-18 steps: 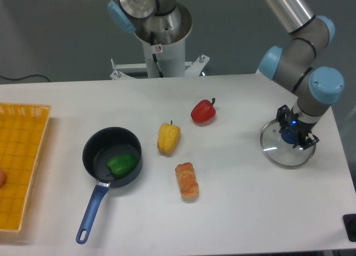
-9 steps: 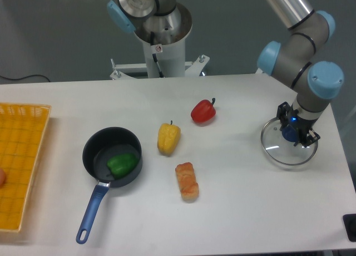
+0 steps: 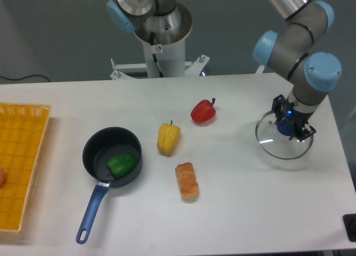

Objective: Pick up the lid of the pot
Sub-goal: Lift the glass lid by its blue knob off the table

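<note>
The gripper [image 3: 291, 119] comes in from the upper right, its fingers shut on the blue knob of the pot lid [image 3: 271, 145]. The lid is round and see-through with a thin metallic rim. It hangs a little above the right side of the table, slightly tilted. The fingers and the knob overlap in this view, so the exact contact is partly hidden.
A black pan [image 3: 95, 156] with a blue handle holds a green pepper [image 3: 122, 165]. Between pan and lid lie a yellow pepper [image 3: 168, 138], a red pepper [image 3: 203, 111] and a brown bread-like piece [image 3: 187, 181]. An orange basket [image 3: 40, 107] stands at the left edge.
The lid has risen off the table with the gripper, which was at its knob before. Both have shifted somewhat up and to the left in the view.
</note>
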